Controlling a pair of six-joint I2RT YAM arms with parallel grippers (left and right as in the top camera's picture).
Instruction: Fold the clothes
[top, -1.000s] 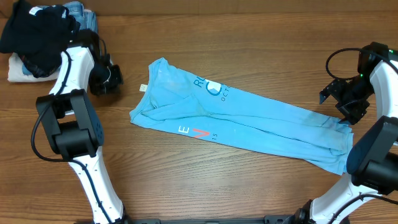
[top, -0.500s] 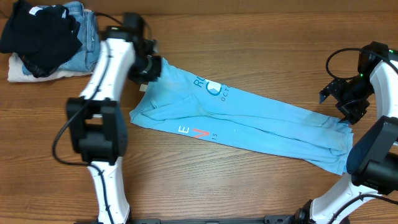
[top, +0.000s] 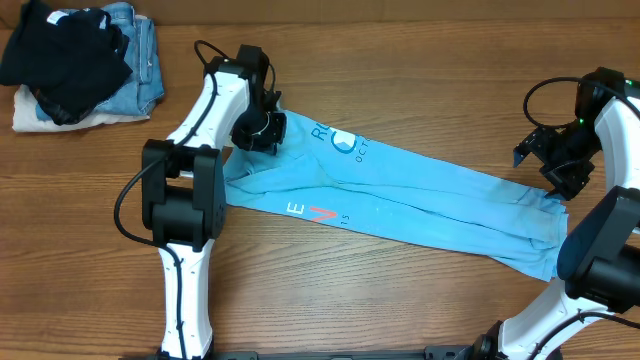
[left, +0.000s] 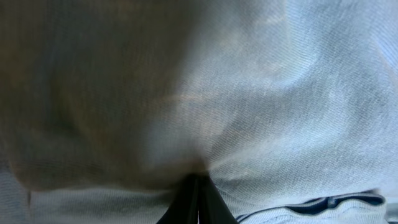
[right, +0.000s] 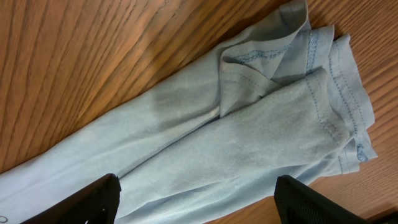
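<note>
Lying in a long narrow band slantwise across the middle of the desk (top: 400, 300), the sky-blue T-shirt (top: 430, 195) runs from its neck end at the upper left to its stitched hem (right: 339, 93) at the lower right. Print near the neck end shows an "R", partly covered by the left arm, a round white logo and small letters that look like "OCT"; the rest is too small to read. Along the lower fold sit a white "E", a red "V" and a tiny "IS", the word cut off by the fold. The left hand (top: 258, 132) sits on the neck end, its fingers pressed fully together; its own camera sees only blurred cloth puckering at the dark tips (left: 198, 198), and whether any fabric is nipped cannot be told. The right hand (top: 548, 160) hangs above the hem end, spread wide and holding nothing. At the far left corner a black garment (top: 65, 55) lies heaped on jeans (top: 145, 55).
</note>
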